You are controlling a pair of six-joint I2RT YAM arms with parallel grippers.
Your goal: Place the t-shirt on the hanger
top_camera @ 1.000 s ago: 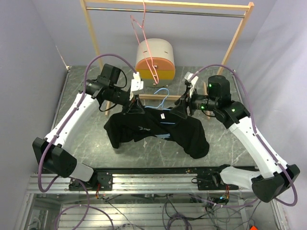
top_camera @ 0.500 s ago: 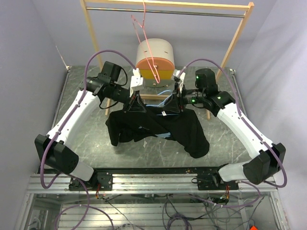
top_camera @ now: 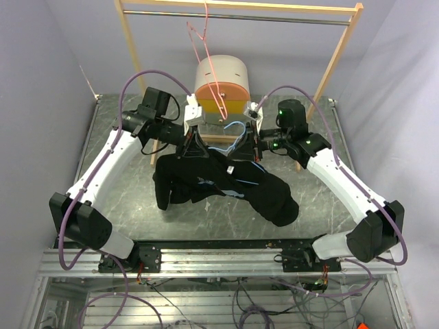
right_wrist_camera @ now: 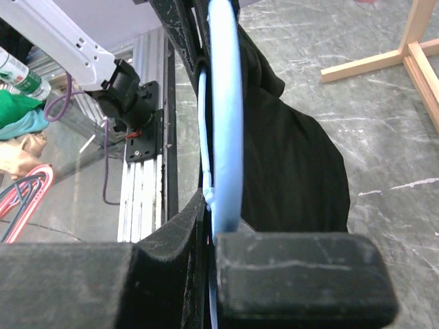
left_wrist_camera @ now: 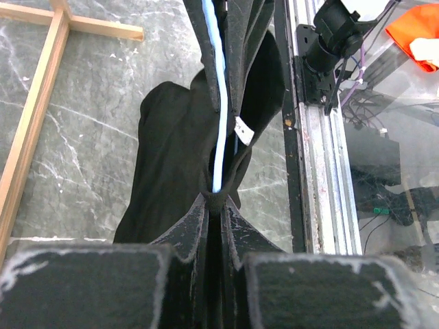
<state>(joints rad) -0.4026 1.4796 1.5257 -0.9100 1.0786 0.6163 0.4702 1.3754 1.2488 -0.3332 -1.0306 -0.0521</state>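
Note:
The black t-shirt (top_camera: pixel 226 184) hangs bunched between my two grippers above the marble table, its white neck label (top_camera: pixel 232 167) showing. The light-blue hanger (top_camera: pixel 234 134) runs inside it, hook sticking out toward the rack. My left gripper (top_camera: pixel 194 147) is shut on a fold of the t-shirt (left_wrist_camera: pixel 171 151), with the hanger wire (left_wrist_camera: pixel 218 103) running just beyond the jaws beside the label (left_wrist_camera: pixel 244 130). My right gripper (top_camera: pixel 255 147) is shut on the hanger wire (right_wrist_camera: pixel 223 130), with the t-shirt (right_wrist_camera: pixel 295 164) draped beside it.
A wooden clothes rack (top_camera: pixel 130 48) stands at the back, its base bar (top_camera: pixel 212 139) just beyond the grippers. A pink-red wire hanger (top_camera: pixel 209 65) hangs from its rail. A cream and orange cylinder (top_camera: pixel 221 82) sits behind. Rack feet show in both wrist views (left_wrist_camera: pixel 41 110) (right_wrist_camera: pixel 411 55).
The right arm has swung left and toward the rack, narrowing the gap between the grippers. The shirt has bunched up more and the hanger hook stands clearer above it.

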